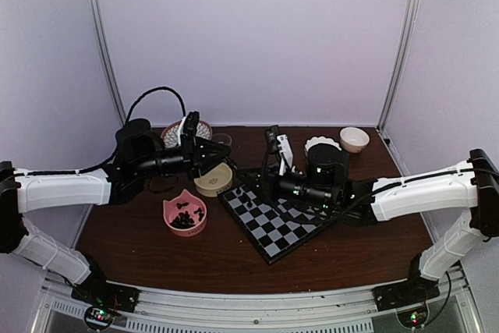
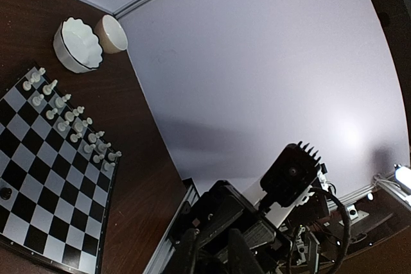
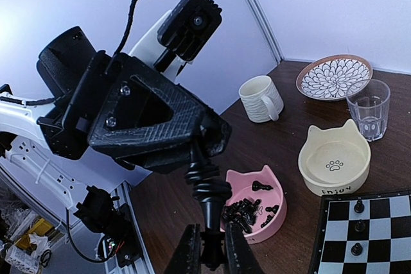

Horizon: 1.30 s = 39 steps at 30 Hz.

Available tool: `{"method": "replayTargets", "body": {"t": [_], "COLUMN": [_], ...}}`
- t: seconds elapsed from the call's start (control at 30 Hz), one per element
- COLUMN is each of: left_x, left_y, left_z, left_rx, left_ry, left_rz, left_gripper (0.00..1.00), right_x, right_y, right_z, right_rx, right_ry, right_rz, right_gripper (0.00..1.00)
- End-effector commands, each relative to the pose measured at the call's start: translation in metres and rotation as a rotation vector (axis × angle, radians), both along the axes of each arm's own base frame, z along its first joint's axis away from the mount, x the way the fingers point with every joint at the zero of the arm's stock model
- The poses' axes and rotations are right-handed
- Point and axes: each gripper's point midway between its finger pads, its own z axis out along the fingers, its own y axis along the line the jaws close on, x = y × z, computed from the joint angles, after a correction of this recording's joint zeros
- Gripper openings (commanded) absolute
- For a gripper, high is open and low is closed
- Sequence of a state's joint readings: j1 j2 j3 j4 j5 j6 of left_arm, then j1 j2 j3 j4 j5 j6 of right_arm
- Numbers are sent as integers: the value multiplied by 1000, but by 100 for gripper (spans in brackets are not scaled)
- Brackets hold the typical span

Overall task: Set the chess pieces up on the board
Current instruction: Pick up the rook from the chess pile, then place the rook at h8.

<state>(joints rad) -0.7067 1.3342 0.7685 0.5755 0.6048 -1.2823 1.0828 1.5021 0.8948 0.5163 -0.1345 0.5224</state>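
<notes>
A tall black plastic chess piece (image 3: pixel 207 190) is clamped upright in the right gripper (image 3: pixel 207 251), in the air off the far-left edge of the black-and-grey checked board (image 1: pixel 273 232), with the left gripper (image 2: pixel 213 253) at its head, hold unclear; by my judgement the setup is early, since few black men (image 3: pixel 358 206) stand on the squares and most lie in the pink cat-eared bowl (image 3: pixel 270 229).

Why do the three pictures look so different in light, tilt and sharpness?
Top external view: dim, purplish, even light; the board looks small. Left wrist view: tilted, with a bright glare patch on the wall. Right wrist view: wide-angle, the left end effector looms large, the black chess piece a dark silhouette.
</notes>
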Motion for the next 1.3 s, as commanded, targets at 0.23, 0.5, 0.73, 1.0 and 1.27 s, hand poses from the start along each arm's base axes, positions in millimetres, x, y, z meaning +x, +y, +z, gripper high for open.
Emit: {"method": "replayTargets", "body": {"t": [0.23,0.5,0.73,1.0,1.27], "left_x": [2,15,44,64,77], "left_y": [0,9,43,42,29], "left_z": [5,-20,-57,-105,-140], "left_rx": [-3,227,531,665,707], "left_ry": [-52,-141,-322,-492,-612], "left_rz": [3,82,279,317,322], "left_gripper": [2,0,0,0,0], "right_x": [-3,-3,33,69,69], "right_y": [-4,-25,-69,-111,-122], "right_z": [18,13,-22,-45,-62], "right_rx": [42,-26,-196,-309,-307], "right_ry": [-26,-29,61,38,-27], "right_rz": [-3,-49,-163,-254,-274], "right_gripper": [8,10,8,6,6]}}
